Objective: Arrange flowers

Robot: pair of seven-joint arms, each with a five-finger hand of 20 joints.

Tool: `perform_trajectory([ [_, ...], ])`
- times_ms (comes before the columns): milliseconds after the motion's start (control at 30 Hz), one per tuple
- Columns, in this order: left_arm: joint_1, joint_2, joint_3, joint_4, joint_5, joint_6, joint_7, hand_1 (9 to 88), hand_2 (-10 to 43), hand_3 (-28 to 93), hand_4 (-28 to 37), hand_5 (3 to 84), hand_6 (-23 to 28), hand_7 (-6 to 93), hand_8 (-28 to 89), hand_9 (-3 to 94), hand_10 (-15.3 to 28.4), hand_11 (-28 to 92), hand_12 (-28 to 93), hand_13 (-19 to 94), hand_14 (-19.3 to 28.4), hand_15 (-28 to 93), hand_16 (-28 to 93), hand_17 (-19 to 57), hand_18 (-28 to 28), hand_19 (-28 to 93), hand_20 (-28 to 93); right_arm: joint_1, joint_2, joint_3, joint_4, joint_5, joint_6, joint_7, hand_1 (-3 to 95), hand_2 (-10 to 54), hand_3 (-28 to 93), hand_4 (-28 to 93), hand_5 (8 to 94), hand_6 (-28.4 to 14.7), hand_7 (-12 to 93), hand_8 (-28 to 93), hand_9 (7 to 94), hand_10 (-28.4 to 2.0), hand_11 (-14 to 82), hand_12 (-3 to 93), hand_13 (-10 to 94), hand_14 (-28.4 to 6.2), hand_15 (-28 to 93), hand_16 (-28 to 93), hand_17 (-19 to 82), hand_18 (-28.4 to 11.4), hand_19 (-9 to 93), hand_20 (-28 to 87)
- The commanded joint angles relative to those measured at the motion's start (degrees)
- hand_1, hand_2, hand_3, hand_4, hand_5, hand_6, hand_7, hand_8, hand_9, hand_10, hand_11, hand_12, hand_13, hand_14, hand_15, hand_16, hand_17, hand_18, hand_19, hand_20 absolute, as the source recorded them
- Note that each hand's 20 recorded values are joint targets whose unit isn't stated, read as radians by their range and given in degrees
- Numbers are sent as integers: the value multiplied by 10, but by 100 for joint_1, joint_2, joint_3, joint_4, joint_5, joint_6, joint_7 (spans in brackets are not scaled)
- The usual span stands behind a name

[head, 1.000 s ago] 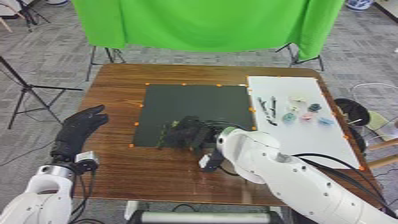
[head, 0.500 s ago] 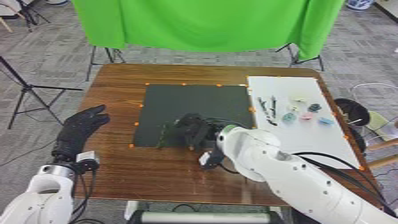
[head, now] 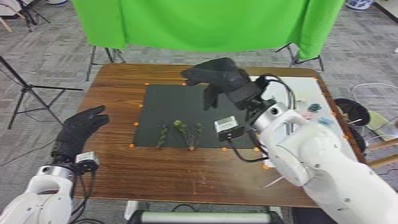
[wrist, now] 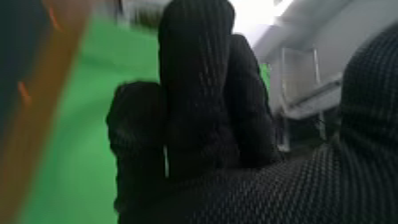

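the right hand (head: 213, 74) is by the far edge of the black mat (head: 164, 102), its fingers long and nearly straight, close beside one another, with the thumb standing well apart; nothing shows between them; the left hand (head: 82, 122) has relaxed fingers with its thumb spread, and holds nothing

the green sprigs (head: 182, 131) lie on the mat, on the robot's side of the right fingers and a little to their left; the dark flower head (head: 314, 107) and the blue flower head (head: 326, 121) lie to the right of those fingers and nearer the robot, on the white board (head: 311, 89)

the step in hand looks to be fetching the next piece for the arrangement; to do it well, bring the fingers round to the right at this height, so that they pass clear of the sprigs; come down from above with thumb and fingers either side of one piece, and narrow them only once both are level with it; pinch lightly, as petals would likely crush or slip; lift straight up before turning toward the mat
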State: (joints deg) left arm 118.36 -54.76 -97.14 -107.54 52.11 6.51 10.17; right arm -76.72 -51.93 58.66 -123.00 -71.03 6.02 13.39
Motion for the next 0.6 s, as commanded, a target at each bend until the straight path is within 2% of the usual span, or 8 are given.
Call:
perform_trajectory([
  [33, 211, -17, -83, -61, 4, -22, -23, 272, -95, 705, -213, 481, 23, 158, -72, 481, 125, 209, 139, 371, 156, 180, 13, 64, 119, 99, 178, 346, 566, 336, 574, -3343, -454, 1680, 216, -95, 637, -131, 525, -31, 115, -73, 562, -152, 72, 121, 886, -68, 400, 262, 599, -116, 905, 244],
  [100, 187, -18, -76, -46, 5, -24, -21, 272, -95, 704, -214, 481, 23, 158, -72, 481, 125, 209, 139, 371, 156, 181, 14, 63, 119, 98, 177, 388, 557, 255, 736, -3381, -504, 1965, 213, -95, 632, -129, 514, -33, 106, -64, 555, -161, 71, 123, 884, -70, 404, 257, 595, -117, 902, 248],
  [367, 187, -23, -86, -72, 2, -10, 6, 272, -95, 705, -212, 480, 21, 159, -73, 480, 125, 208, 139, 371, 157, 183, 13, 62, 120, 98, 177, 706, 454, -219, 1378, -4004, -1372, 2584, 225, -95, 591, -129, 449, -54, 75, -45, 486, -199, 56, 122, 855, -86, 419, 249, 590, -113, 880, 259],
  [600, 187, -86, -13, -54, 7, -16, 7, 273, -95, 704, -213, 481, 22, 158, -73, 480, 125, 208, 140, 370, 157, 182, 13, 61, 120, 99, 177, 730, 439, -448, 1864, -4186, -1247, 2711, 237, -95, 586, -132, 435, -57, 70, -36, 463, -201, 52, 123, 845, -87, 432, 243, 588, -113, 869, 270],
])
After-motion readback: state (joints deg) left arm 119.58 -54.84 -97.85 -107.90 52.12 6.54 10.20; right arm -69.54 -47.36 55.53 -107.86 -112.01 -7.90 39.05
